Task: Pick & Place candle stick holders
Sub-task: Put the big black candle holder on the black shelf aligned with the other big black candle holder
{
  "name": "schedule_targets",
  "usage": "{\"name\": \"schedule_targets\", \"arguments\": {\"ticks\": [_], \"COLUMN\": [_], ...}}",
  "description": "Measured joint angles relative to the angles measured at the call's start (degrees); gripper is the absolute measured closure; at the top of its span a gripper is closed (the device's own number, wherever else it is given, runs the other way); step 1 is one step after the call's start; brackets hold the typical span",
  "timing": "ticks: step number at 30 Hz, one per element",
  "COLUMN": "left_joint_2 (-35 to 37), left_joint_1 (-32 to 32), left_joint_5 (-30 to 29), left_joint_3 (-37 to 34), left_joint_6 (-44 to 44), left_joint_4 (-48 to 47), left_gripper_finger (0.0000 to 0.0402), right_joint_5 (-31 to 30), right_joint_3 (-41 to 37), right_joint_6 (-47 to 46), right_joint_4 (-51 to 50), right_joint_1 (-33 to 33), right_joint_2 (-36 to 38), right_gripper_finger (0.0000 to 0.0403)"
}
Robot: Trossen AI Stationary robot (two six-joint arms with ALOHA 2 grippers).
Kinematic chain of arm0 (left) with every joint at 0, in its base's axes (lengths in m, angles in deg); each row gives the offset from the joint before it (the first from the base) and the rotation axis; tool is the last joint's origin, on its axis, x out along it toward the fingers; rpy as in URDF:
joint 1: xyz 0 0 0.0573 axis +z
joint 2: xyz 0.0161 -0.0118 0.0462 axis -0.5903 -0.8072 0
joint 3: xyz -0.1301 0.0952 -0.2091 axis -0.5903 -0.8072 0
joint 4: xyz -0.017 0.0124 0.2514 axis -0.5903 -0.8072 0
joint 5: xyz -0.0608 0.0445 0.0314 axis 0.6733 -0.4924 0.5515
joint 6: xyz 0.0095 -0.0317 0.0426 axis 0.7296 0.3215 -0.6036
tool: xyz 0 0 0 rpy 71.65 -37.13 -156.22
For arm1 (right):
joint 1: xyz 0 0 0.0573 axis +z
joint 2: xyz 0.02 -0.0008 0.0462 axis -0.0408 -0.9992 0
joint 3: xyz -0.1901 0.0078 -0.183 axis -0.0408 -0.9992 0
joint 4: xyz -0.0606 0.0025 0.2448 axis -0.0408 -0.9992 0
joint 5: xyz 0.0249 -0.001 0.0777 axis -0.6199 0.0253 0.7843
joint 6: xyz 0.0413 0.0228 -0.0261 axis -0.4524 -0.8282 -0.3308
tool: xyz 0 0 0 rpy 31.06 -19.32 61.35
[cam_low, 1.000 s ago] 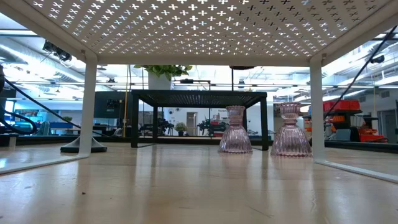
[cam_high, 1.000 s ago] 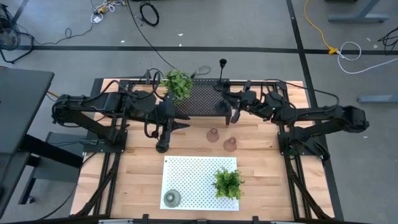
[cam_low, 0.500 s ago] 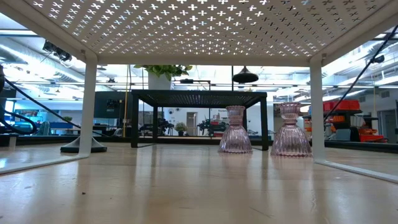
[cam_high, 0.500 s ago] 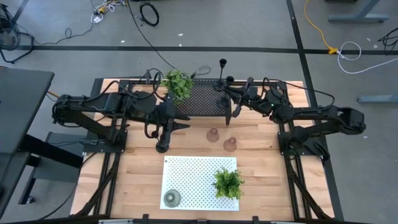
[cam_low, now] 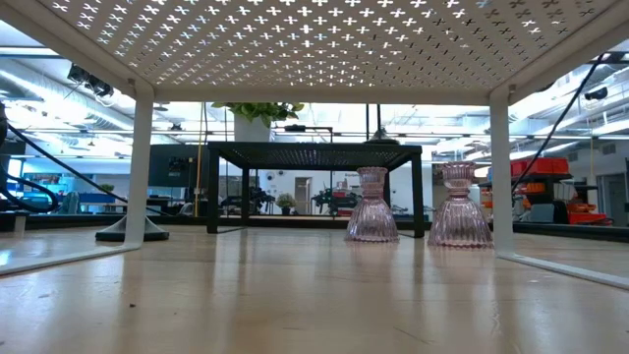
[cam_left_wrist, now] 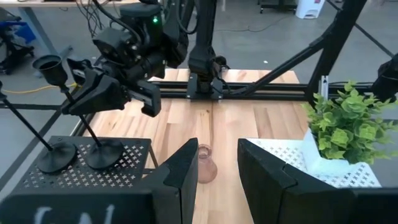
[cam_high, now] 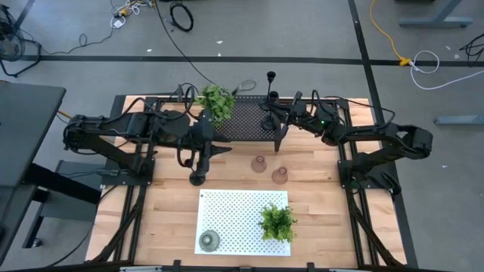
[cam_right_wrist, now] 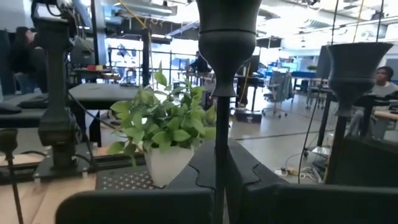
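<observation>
High view: my left gripper [cam_high: 197, 178] hangs over bare table [cam_high: 166, 219] just left of the two pink glass holders [cam_high: 259, 164], and my right gripper [cam_high: 280, 127] reaches over the right end of the black mesh rack [cam_high: 246, 121]. Only from here do I see the olive-green glass holder [cam_high: 209, 241].
Low view: it shows neither gripper. It gives the pink holders' ribbed flared skirts and narrow cups side on, and a round black base that seems to sit at the level of the rack top, though I cannot say it touches.
Left wrist view: my left fingers [cam_left_wrist: 181, 180] are spread with nothing between them; one pink holder shows on the wood beyond the gap.
Right wrist view: my right fingers are clenched on the thin stem of a black holder [cam_right_wrist: 219, 37], its small cup above them. A second black holder [cam_right_wrist: 350, 68] stands just beside it.
Held holder: slim, matt black, upright in the grip, with its round base down at the rack's mesh.
Black mesh rack: carries both black bases and a leafy plant [cam_high: 215, 102] at its left end.
White perforated rack [cam_high: 227, 208]: carries the olive-green holder at its near left corner and a second plant [cam_high: 277, 221] on its right side.
Background: seated people [cam_right_wrist: 385, 81] beyond the table.
</observation>
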Motion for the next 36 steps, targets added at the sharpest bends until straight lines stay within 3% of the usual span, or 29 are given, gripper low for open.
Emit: {"name": "schedule_targets", "arguments": {"ticks": [23, 36], "left_joint_2": [0.00, 0.00], "left_joint_1": [-0.01, -0.01], "left_joint_5": [-0.91, -0.91], "left_joint_3": [0.00, 0.00], "left_joint_6": [-0.11, -0.63], "left_joint_4": [-0.21, -0.31], "left_gripper_finger": [0.0287, 0.0287], "right_joint_5": [5.13, 6.95], "right_joint_3": [0.02, 0.34], "right_joint_6": [-3.74, -3.69], "right_joint_4": [10.90, 10.43], "right_joint_1": [-4.05, -4.86], "right_joint_2": [-7.78, -7.93], "right_gripper_finger": [0.0402, 0.0402]}}
